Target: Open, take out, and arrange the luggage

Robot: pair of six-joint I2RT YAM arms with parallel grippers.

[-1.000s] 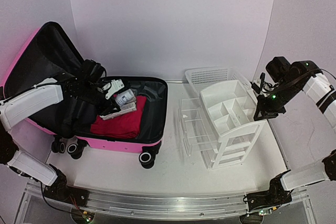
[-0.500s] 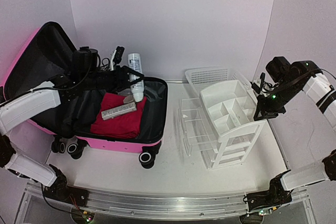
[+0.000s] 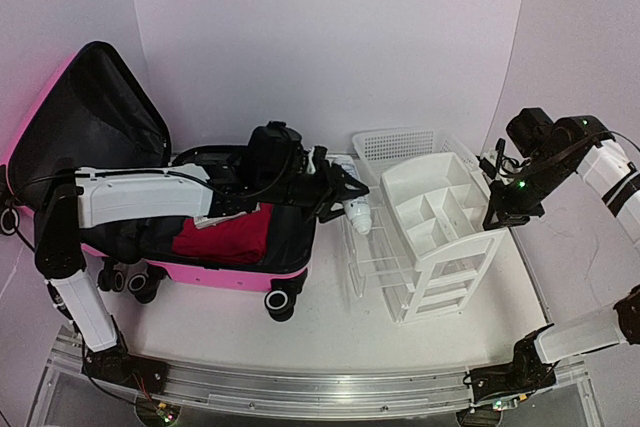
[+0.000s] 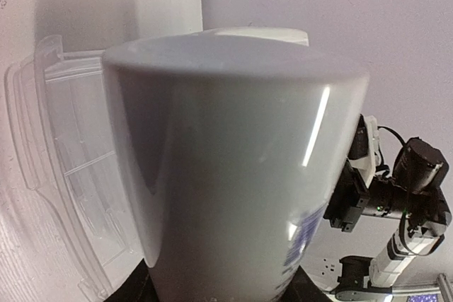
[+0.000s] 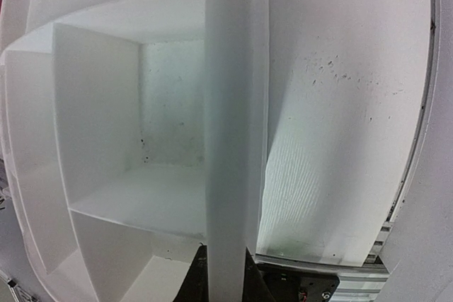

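My left gripper (image 3: 345, 196) pinches the white bottle (image 3: 358, 213) past the luggage (image 3: 230, 275) rim for transfer, while my right gripper (image 3: 497, 217) clamps the organizer (image 3: 440, 202) wall, apparently to steady it

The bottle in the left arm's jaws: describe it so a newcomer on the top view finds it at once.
Find the open pink suitcase on the table's left side. The left arm stretches over its right wall, and the bottle is clamped in that arm's jaws, in the air by the clear drawers. It is the only white cylinder off the table, with blue print on its side.
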